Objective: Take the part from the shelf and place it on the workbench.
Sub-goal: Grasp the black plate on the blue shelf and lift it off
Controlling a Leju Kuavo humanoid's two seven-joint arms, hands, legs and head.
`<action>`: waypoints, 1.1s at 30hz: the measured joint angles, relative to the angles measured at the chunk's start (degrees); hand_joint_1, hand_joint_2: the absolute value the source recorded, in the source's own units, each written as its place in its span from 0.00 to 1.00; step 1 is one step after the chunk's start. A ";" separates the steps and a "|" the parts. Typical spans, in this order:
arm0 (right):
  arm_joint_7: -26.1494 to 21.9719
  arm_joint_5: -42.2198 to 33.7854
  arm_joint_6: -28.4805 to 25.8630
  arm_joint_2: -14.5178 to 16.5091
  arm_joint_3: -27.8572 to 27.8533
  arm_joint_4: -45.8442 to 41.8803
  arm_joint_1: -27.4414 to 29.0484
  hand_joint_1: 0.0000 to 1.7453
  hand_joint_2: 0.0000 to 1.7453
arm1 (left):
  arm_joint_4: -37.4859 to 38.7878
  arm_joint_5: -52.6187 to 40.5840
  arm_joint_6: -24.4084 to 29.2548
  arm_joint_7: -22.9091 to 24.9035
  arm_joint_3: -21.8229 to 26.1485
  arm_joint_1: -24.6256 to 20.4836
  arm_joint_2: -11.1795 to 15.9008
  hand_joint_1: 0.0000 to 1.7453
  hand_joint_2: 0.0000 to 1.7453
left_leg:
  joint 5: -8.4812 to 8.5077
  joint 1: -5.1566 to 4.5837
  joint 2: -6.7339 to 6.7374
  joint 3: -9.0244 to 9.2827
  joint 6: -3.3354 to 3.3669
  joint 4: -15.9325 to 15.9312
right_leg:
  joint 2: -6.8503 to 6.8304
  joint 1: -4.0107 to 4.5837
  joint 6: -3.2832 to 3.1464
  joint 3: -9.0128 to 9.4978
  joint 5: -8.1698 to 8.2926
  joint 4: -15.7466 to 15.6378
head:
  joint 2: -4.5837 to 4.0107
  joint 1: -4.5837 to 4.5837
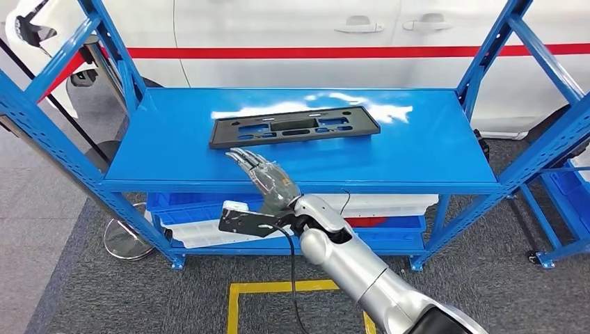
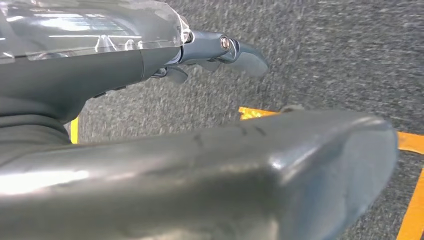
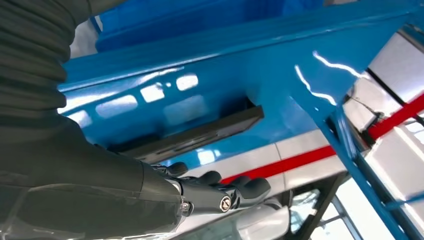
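The flat black part [image 1: 295, 128] lies lengthwise across the blue shelf [image 1: 431, 156], just beyond the right hand [image 1: 268, 177], whose straight, slightly spread, empty fingers point toward its near left edge.

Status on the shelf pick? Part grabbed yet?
Not yet. Done: right hand is up over the shelf, fingers extended toward the black part. In hand: nothing; the part lies flat on the shelf with a gap to the fingertips. Left hand hangs over the grey floor, holding nothing. Left: close the gap, grip, lift, carry to the workbench.
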 joint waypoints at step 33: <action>17.70 46.31 -14.68 -1.27 -4.99 8.25 -3.02 0.00 1.00 | 0.31 -4.08 -0.09 2.07 -1.50 -0.75 -0.10 0.00 0.00 | -0.02 0.03 -0.22 -0.28 1.28 -0.07 | 0.14 0.35 0.32 -0.46 0.38 -0.09 | 0.00 -0.01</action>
